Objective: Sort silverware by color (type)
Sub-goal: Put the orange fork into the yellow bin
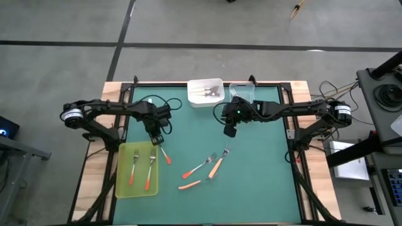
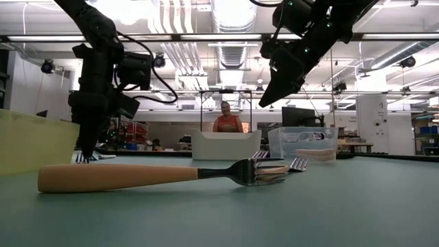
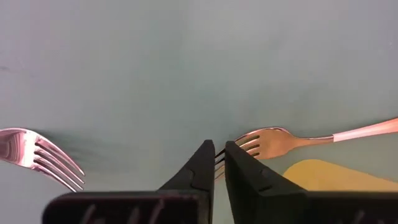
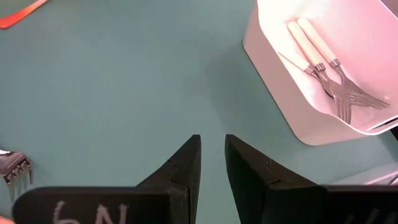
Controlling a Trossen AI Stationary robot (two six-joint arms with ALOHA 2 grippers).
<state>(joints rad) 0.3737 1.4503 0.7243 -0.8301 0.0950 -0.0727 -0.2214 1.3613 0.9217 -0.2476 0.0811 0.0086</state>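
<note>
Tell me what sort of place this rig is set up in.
Probably an open lab or workshop: exposed ceiling ducts and strip lights overhead, shelving and equipment beyond the green table, and a person working in the background.

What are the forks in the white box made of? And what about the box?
The forks seem to have shiny metal tines, since they glint silver, and smooth cream-white handles, probably plastic. The white box looks like plain matte plastic, with thick rounded walls, though I can't be sure.

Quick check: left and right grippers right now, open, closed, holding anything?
Left gripper: closed on the tines of a red-orange fork beside the yellow-green tray.
Right gripper: fingers slightly apart, empty, above the mat.
</note>
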